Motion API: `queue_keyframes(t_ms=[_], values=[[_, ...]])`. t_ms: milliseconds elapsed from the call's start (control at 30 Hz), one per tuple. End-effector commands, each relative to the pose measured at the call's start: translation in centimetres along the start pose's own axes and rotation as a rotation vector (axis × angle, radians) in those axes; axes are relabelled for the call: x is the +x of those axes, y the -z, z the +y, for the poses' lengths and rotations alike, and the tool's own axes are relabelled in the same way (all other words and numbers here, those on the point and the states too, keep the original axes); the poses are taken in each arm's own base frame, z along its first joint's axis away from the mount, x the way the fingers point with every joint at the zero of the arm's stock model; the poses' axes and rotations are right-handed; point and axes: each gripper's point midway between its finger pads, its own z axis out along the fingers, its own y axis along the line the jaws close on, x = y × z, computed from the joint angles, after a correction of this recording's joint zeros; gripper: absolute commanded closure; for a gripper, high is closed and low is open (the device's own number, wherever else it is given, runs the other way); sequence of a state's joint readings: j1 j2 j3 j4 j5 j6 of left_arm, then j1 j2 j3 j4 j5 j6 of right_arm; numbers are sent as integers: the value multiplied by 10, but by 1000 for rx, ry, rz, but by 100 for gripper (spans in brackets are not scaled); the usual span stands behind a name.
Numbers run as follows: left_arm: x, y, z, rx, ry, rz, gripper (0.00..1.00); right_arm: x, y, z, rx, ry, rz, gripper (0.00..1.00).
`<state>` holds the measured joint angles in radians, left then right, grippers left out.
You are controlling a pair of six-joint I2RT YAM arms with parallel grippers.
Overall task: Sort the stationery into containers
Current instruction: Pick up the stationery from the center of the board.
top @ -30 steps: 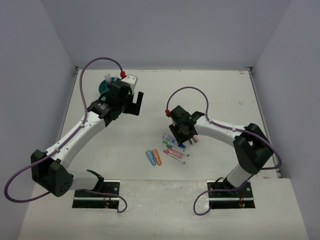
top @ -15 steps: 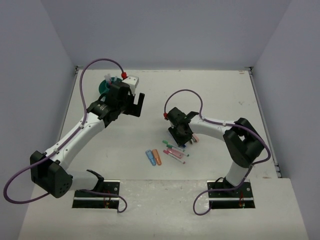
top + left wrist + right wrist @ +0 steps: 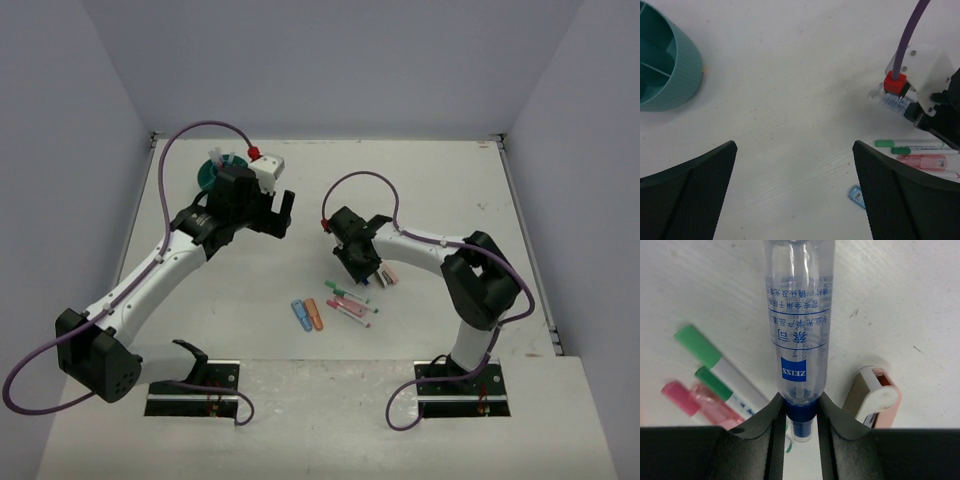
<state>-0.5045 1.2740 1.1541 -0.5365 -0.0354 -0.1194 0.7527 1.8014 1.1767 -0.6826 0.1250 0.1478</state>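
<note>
The right gripper point(image 3: 800, 422) is down near the middle of the white table point(image 3: 440, 190), and its two fingers point(image 3: 774, 427) are pressed from both sides on the blue neck of a small clear bottle point(image 3: 799, 315) with a blue label and printed text. So the jaws stand narrow, with the bottle held between them. I cannot tell if the bottle rests on the table or is a little above it.

Just beside the bottle, on one side, lie two green-capped markers point(image 3: 715, 367) and a pink marker point(image 3: 687, 399), close together. On the other side lies a pink and white stapler point(image 3: 874, 401), near the bottle but not touching it. A blue stubby piece point(image 3: 299, 314) and an orange one point(image 3: 315, 315) lie side by side, a bit apart from this group, toward the arm bases.

The left gripper point(image 3: 794, 150) hangs over bare table with its jaws wide apart and nothing between them. The teal tub point(image 3: 682, 75), with dividing walls inside, stands at the far left of the table, well apart from the markers.
</note>
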Motion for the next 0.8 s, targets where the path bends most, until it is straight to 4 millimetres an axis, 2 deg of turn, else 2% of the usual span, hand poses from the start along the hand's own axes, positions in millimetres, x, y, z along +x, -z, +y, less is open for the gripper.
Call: queue_keyframes(t_ms=[0, 67, 133, 200, 267, 367, 400, 533, 667, 767], values=[[-62, 32, -25, 149, -51, -303, 0, -32, 68, 24, -189, 128, -119, 100], [-84, 54, -46, 270, -82, -429, 0, -22, 85, 42, -320, 227, -84, 100], [-92, 72, -72, 423, -124, -505, 0, -16, 103, 58, -448, 290, -81, 100], [-88, 82, -95, 567, -143, -506, 0, -24, 121, 65, -497, 314, -145, 100], [-75, 97, -121, 752, -181, -484, 0, -27, 147, 69, -537, 348, -238, 100], [-59, 123, -140, 919, -237, -502, 0, -26, 182, 82, -642, 397, -355, 100], [-55, 130, -146, 975, -262, -531, 0, -26, 200, 83, -665, 419, -417, 100], [-50, 148, -151, 1038, -269, -556, 0, -25, 238, 92, -740, 480, -566, 100], [-55, 154, -152, 1040, -255, -568, 0, -21, 259, 93, -766, 503, -634, 100], [-58, 152, -154, 1063, -238, -543, 4, -20, 272, 95, -786, 517, -672, 100]])
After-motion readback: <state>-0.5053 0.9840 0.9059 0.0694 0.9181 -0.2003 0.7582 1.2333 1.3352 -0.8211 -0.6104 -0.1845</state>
